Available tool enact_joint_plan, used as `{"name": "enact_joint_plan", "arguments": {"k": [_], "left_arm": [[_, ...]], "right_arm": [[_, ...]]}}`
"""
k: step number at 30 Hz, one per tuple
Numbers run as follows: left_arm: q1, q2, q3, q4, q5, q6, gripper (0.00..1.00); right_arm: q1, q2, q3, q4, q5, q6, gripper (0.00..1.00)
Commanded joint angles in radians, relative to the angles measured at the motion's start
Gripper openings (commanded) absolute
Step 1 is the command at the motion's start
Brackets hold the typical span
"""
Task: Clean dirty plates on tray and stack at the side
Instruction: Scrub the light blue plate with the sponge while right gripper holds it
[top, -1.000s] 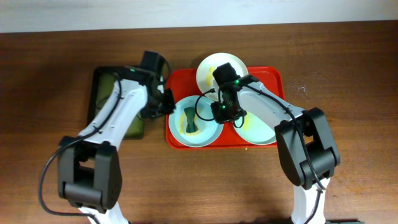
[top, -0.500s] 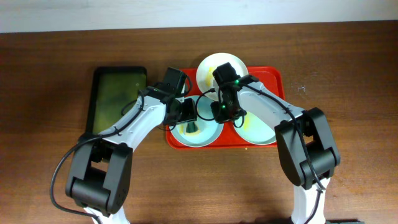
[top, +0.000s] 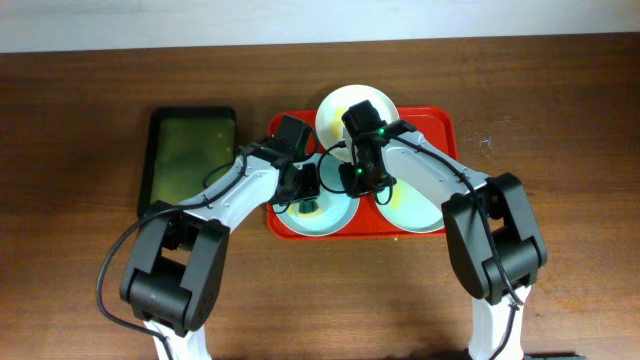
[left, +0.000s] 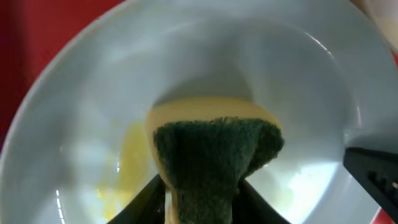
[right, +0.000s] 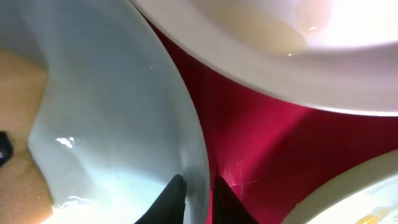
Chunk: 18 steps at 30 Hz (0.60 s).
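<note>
The red tray (top: 440, 125) holds three plates: a white plate (top: 345, 108) at the back, a pale aqua plate (top: 322, 216) at the front left and another aqua plate (top: 418, 212) at the front right. My left gripper (top: 307, 188) is closing on a green and yellow sponge (left: 214, 155) and presses it into the left aqua plate (left: 298, 81), beside a yellow smear (left: 127, 155). My right gripper (right: 199, 193) is part open around that plate's rim (right: 112, 106), with red tray (right: 249, 130) and the white plate (right: 261, 37) beyond.
A smaller dark green tray (top: 190, 160) lies on the brown table left of the red tray. The right aqua plate's yellow-smeared edge shows in the right wrist view (right: 354, 199). The two arms meet closely over the left aqua plate.
My left arm swung right from beside the dark green tray to over the left aqua plate and is closing on the sponge lying there. The right arm has not moved.
</note>
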Motion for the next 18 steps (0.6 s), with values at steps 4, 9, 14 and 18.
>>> {"name": "enact_joint_plan", "arguments": {"k": [4,9,14,18], "left_arm": [[-0.006,0.014,-0.008,-0.048,-0.158,-0.001,0.03],[-0.006,0.014,-0.006,-0.069,-0.272,0.013,0.00],[-0.006,0.014,0.041,-0.163,-0.464,0.013,0.00],[-0.006,0.014,0.126,-0.199,-0.364,0.013,0.00]], "right_arm": [[0.006,0.004,0.007,0.003,0.009,0.010,0.17],[0.005,0.004,0.007,0.003,0.009,0.010,0.17],[0.005,0.004,0.007,0.006,0.009,0.010,0.17],[0.006,0.004,0.007,0.011,0.009,0.010,0.17]]}}
